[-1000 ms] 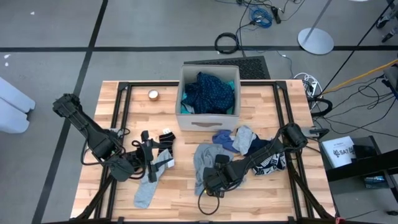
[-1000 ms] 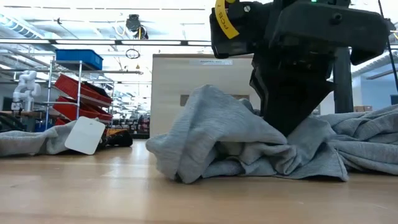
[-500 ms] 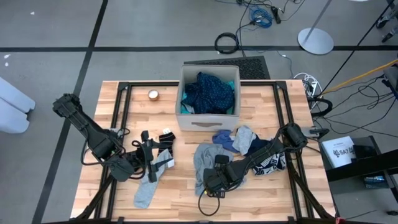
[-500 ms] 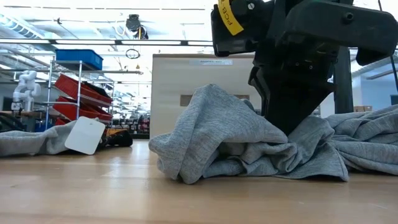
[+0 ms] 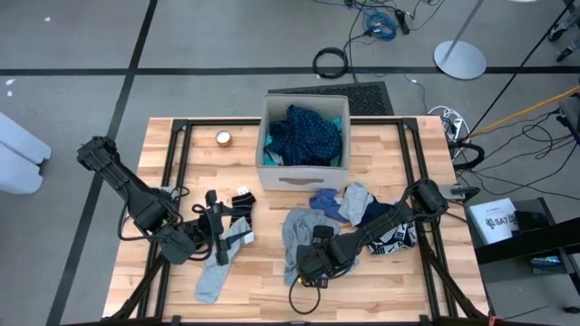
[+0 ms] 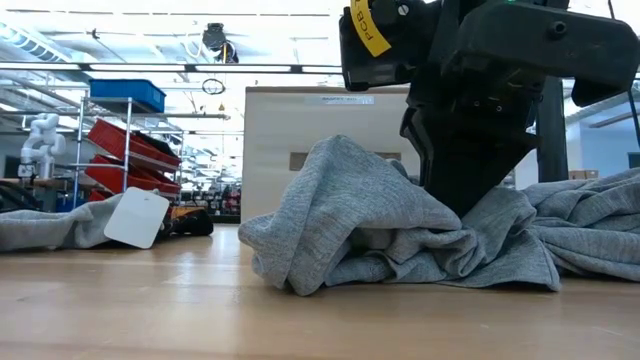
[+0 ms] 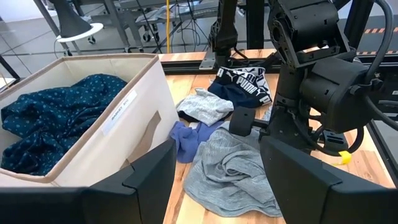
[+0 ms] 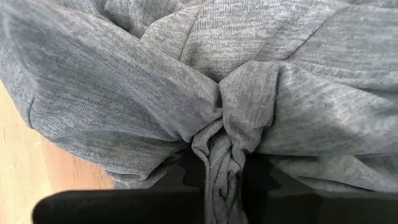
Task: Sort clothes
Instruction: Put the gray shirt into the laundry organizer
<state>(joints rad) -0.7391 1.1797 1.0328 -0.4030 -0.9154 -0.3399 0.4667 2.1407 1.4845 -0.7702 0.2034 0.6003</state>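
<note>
A grey garment (image 5: 292, 237) lies crumpled on the wooden table in front of the beige box (image 5: 304, 177). My right gripper (image 5: 313, 260) stands over its near part, pointing down, shut on a bunch of its cloth. The box holds a navy dotted garment (image 5: 304, 131) with turquoise cloth (image 5: 339, 124) at its edge. A blue piece (image 5: 326, 204), a light grey piece (image 5: 358, 201) and a black-and-white patterned one (image 5: 394, 237) lie to the right. My left gripper (image 5: 217, 237) hangs open above the black socks (image 5: 240, 199) and grey socks (image 5: 213, 276). My right gripper pinches a gathered bunch of the grey garment's cloth (image 8: 222, 146) between its two fingers, several layers puckered together. The fingers come from above, pointing steeply down (image 6: 462, 205). The garment rests on the table around the hold, its folds heaped up beside the gripper (image 6: 340, 200).
Black frame rails (image 5: 179, 163) run along the table's left and right sides. A small round object (image 5: 223, 138) sits at the far left of the box. Bare wood (image 5: 263, 294) lies along the near edge.
The grey garment's folds beside my right gripper have gathered in slightly and heaped a little higher; the garment stays on the table.
</note>
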